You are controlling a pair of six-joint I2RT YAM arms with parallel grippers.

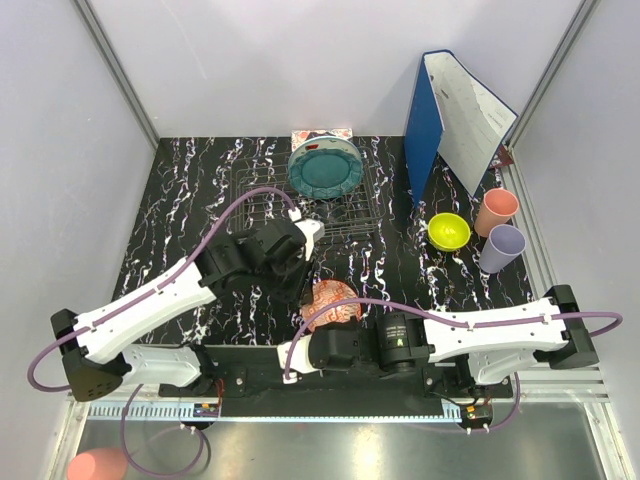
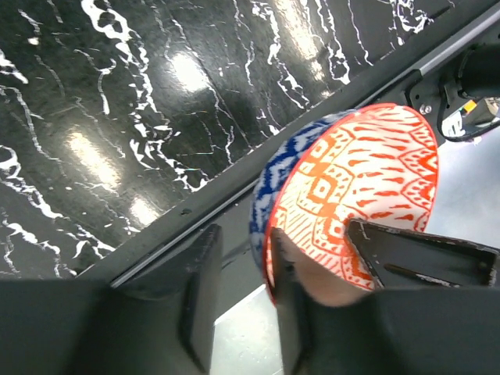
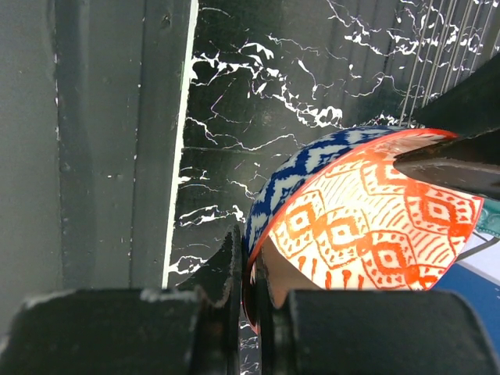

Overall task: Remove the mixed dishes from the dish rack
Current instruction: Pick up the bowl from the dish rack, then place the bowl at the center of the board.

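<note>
The blue-white patterned bowl (image 1: 333, 303), orange-patterned inside, is tipped on edge just above the table's near edge, between both grippers. My right gripper (image 1: 325, 325) is shut on its rim, as the right wrist view shows (image 3: 250, 262) on the bowl (image 3: 367, 226). My left gripper (image 1: 308, 283) is open; in the left wrist view (image 2: 244, 242) one finger is inside the bowl (image 2: 351, 180) and the other stands off outside. The teal scalloped plate (image 1: 325, 168) stands upright in the wire dish rack (image 1: 260, 205). The white watermelon plate is partly in view behind the teal plate.
The yellow-green bowl (image 1: 449, 231), pink cup (image 1: 496, 209) and lilac cup (image 1: 502, 247) sit on the table at right. An open blue binder (image 1: 440, 120) stands back right. A patterned book (image 1: 322, 134) lies behind the rack. The rack wires show in the right wrist view (image 3: 453, 39).
</note>
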